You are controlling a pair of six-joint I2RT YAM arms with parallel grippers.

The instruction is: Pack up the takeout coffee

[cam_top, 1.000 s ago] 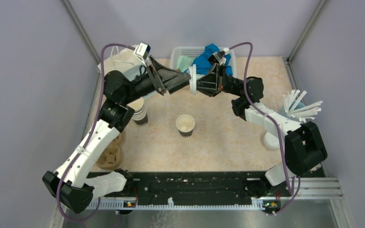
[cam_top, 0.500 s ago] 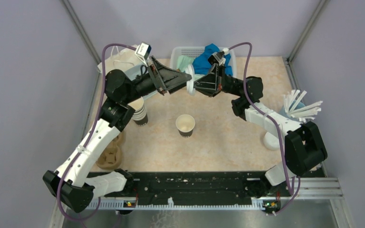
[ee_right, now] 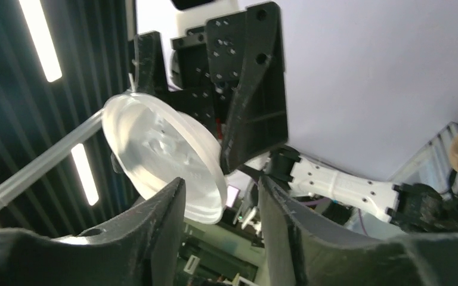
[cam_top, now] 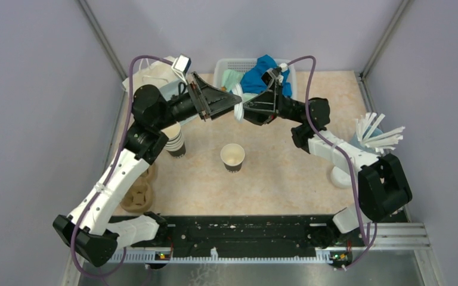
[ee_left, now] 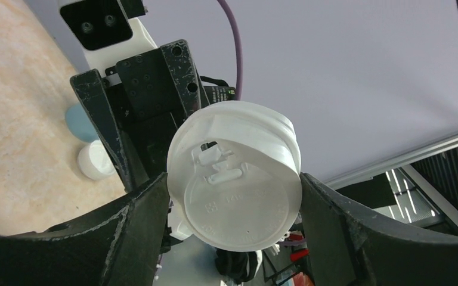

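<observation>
Left tool grips white lid mid-air, right tool half-open beside it; paper cup on tabletop unlidded, nothing packed yet.

I see the white lid, top toward my camera, between the left end effector's black fingers, which seem to touch its rim on both sides. The right arm looms behind it, with the tabletop on the left.

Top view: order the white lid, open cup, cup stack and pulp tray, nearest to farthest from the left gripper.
1. white lid, inside the left gripper
2. open cup, centre
3. cup stack, left side
4. pulp tray, near left edge
</observation>
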